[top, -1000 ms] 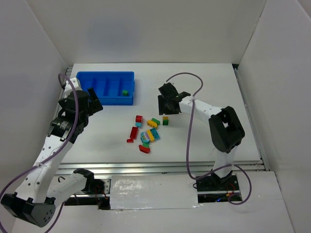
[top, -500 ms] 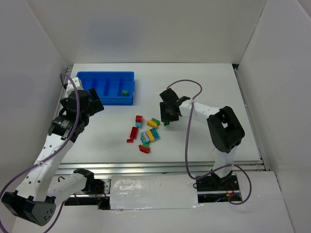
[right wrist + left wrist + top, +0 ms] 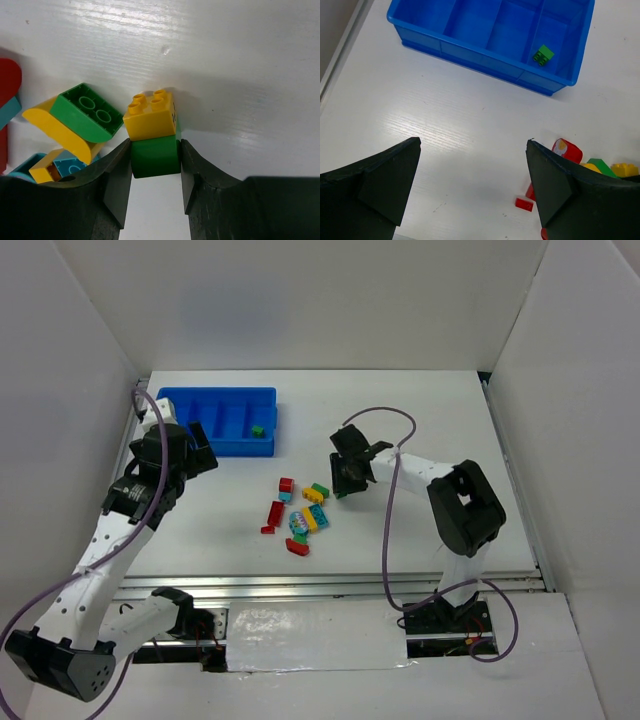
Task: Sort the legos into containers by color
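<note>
White table [image 3: 430,420] and plain white walls surround us. Nearest the front edge, around the middle, lies the loose cluster of legos [image 3: 300,515]. At its right side our right gripper [image 3: 342,485] is clamped on a green brick [image 3: 155,152]. A yellow brick [image 3: 149,116] touches it, and the dark mark on that brick's side is too small to read. Only the left wrist view shows a printed patch on a red brick [image 3: 565,150], also unreadable. Our left gripper [image 3: 473,150] hangs over bare table with its fingers wide apart. Beyond it, at the far left corner, the blue tray [image 3: 470,52] holds a second green brick [image 3: 543,54] in its rightmost compartment.
</note>
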`<state>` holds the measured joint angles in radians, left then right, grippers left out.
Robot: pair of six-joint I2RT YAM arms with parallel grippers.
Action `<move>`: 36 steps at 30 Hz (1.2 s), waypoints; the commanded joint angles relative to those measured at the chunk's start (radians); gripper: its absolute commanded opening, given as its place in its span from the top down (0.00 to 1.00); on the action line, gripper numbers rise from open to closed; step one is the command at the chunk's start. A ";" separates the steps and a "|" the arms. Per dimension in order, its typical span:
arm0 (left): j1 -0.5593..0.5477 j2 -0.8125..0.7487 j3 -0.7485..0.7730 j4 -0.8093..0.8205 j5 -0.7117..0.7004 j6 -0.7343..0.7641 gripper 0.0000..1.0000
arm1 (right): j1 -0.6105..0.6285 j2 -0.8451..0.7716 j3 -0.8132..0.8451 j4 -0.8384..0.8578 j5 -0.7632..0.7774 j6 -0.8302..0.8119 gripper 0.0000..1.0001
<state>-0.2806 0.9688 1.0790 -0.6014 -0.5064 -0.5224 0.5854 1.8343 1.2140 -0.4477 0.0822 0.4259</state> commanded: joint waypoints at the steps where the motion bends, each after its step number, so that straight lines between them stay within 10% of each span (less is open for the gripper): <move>1: -0.003 0.022 0.013 0.057 0.075 0.042 0.00 | 0.002 -0.081 -0.024 0.060 -0.033 -0.041 1.00; 8: -0.003 0.031 0.004 0.133 0.351 0.102 0.00 | -0.004 -0.210 -0.031 0.043 -0.134 -0.047 1.00; 17: -0.005 -0.083 -0.079 0.422 1.205 0.208 0.01 | -0.154 -0.406 -0.005 0.075 -1.010 -0.067 1.00; 23: -0.005 -0.093 -0.096 0.505 1.359 0.159 0.01 | -0.144 -0.484 -0.067 0.341 -1.280 0.097 1.00; 36: -0.028 0.001 -0.044 0.488 1.365 0.130 0.16 | -0.013 -0.440 -0.028 0.445 -1.236 0.188 1.00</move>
<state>-0.2920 0.9619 0.9867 -0.1303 0.8333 -0.3988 0.5602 1.3808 1.1500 -0.0658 -1.1484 0.5903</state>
